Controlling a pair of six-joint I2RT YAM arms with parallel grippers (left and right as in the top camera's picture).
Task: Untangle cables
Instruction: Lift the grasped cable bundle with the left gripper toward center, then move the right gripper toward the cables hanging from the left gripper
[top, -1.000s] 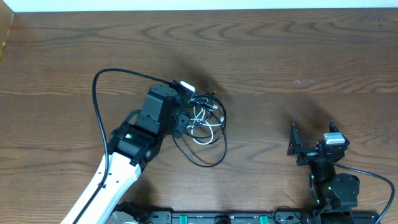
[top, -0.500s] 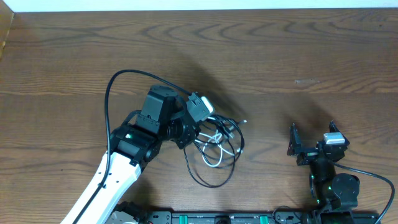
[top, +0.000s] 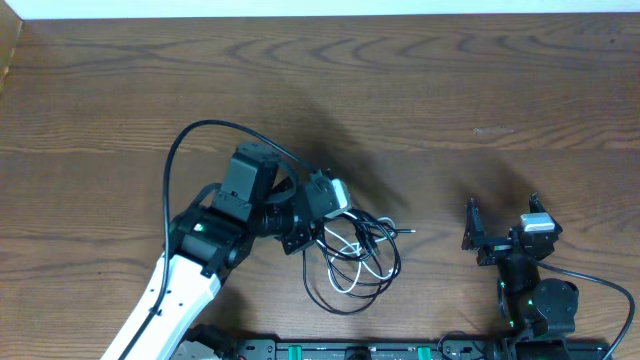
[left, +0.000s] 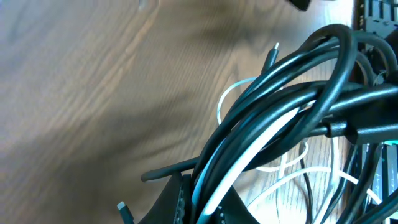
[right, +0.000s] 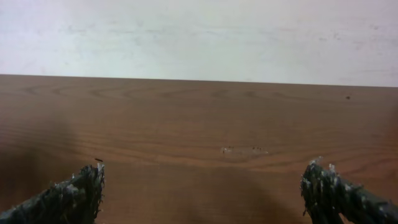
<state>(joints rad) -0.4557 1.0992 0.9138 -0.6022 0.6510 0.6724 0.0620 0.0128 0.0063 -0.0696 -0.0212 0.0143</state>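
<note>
A tangle of a thin black cable (top: 345, 298) and a thin white cable (top: 352, 248) hangs above the wooden table at the front middle. My left gripper (top: 312, 228) is shut on the bundle at its left side. In the left wrist view its fingers (left: 208, 208) pinch several black loops (left: 292, 81) and a white strand (left: 239, 168), with a small plug end (left: 124, 210) at the lower left. My right gripper (top: 497, 232) is open and empty at the front right, far from the cables; its fingertips (right: 202, 186) frame bare table.
The robot's thicker black arm cable (top: 175, 160) arcs over the table left of the left wrist. The table's far edge meets a white wall (right: 199, 31). The arm bases and a rail (top: 360, 350) run along the front edge.
My left gripper has carried the cable bundle to the right and toward the front edge. The loops hang in the air, lower in the picture. The right arm has not moved.
</note>
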